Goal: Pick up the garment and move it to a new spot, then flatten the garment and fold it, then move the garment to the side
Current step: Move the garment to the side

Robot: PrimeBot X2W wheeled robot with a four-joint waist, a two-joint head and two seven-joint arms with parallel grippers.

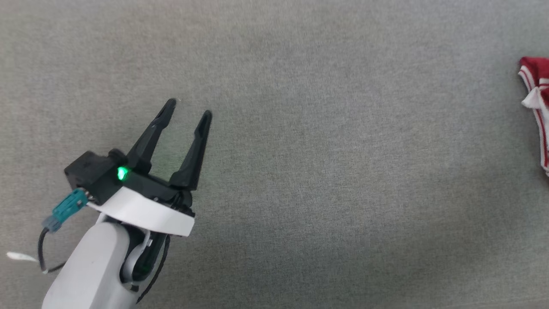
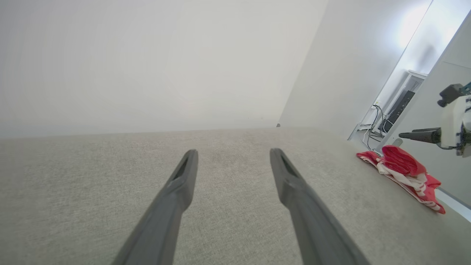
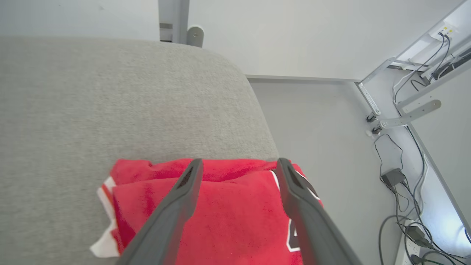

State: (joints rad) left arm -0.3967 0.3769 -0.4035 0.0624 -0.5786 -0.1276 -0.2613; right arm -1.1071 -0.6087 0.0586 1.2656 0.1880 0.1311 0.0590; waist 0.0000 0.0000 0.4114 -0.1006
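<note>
The garment [image 1: 537,92], red with white and striped trim, lies bunched at the far right edge of the grey table in the head view. In the right wrist view the garment [image 3: 228,209] lies folded near the table's rounded corner, under my right gripper [image 3: 237,165], whose fingers stand open above it with nothing between them. My left gripper [image 1: 188,107] hovers open and empty over bare cloth at the lower left, far from the garment. The left wrist view shows the left gripper [image 2: 233,154] open, the garment [image 2: 403,173] at the right, and the right gripper's dark finger [image 2: 419,135] above it.
The grey cloth-covered table [image 1: 300,150] spreads wide between the two arms. Its rounded corner and edge [image 3: 257,110] fall away just beyond the garment. Below, on the pale floor, lie cables and power bricks [image 3: 397,176] by a metal frame.
</note>
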